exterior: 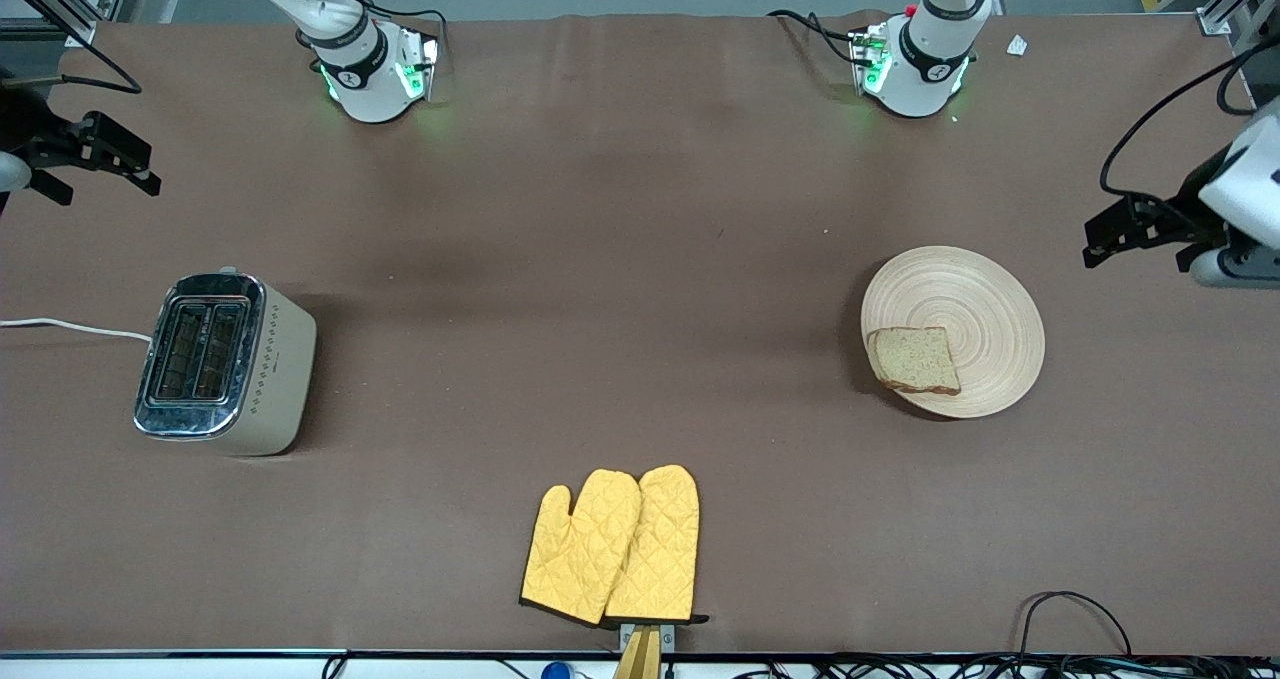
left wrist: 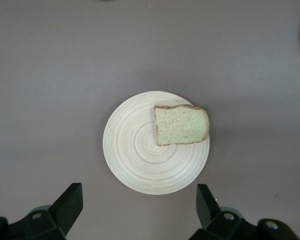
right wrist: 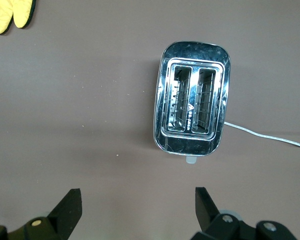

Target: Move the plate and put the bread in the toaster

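Note:
The wooden plate lies on the brown table toward the left arm's end. The slice of bread lies flat on its rim, on the part nearest the front camera. The toaster stands toward the right arm's end, both slots empty. My left gripper hangs open and empty above the table beside the plate. Its wrist view shows the plate and bread below the open gripper. My right gripper hangs open and empty above the table beside the toaster, as its wrist view also shows.
A pair of yellow oven mitts lies at the table's edge nearest the front camera, midway along it. The toaster's white cord runs off the table's end. A small white scrap lies near the left arm's base.

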Tool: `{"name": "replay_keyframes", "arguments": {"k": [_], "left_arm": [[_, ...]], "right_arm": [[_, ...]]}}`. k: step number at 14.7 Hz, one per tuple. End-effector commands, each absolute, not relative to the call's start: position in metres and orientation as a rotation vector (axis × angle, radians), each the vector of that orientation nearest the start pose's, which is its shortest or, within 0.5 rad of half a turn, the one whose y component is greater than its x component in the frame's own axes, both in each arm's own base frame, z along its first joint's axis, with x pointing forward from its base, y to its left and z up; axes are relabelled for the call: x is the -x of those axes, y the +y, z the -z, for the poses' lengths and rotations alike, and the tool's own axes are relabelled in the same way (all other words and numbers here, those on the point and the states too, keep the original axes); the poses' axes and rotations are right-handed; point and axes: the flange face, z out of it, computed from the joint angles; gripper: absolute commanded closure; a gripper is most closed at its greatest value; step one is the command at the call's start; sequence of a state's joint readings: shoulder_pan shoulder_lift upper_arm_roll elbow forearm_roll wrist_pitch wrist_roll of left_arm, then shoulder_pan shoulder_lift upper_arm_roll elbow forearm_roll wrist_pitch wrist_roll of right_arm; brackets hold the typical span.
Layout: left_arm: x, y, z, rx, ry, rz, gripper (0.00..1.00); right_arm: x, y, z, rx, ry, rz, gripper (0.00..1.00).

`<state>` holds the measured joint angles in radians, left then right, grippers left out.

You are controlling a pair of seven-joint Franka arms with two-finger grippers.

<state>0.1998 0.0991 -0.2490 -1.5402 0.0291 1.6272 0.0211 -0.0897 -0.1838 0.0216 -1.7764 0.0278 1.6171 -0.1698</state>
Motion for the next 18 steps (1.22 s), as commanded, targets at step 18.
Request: {"name": "replay_keyframes", "arguments": {"k": [18], "left_arm": [[-0.595,0.265,-0.210,3.984,0.296,-0.070,0.38]], "right_arm": [[-0.499,-0.027,-0.631,3.112,-0.160,0.050,0.00]]}}
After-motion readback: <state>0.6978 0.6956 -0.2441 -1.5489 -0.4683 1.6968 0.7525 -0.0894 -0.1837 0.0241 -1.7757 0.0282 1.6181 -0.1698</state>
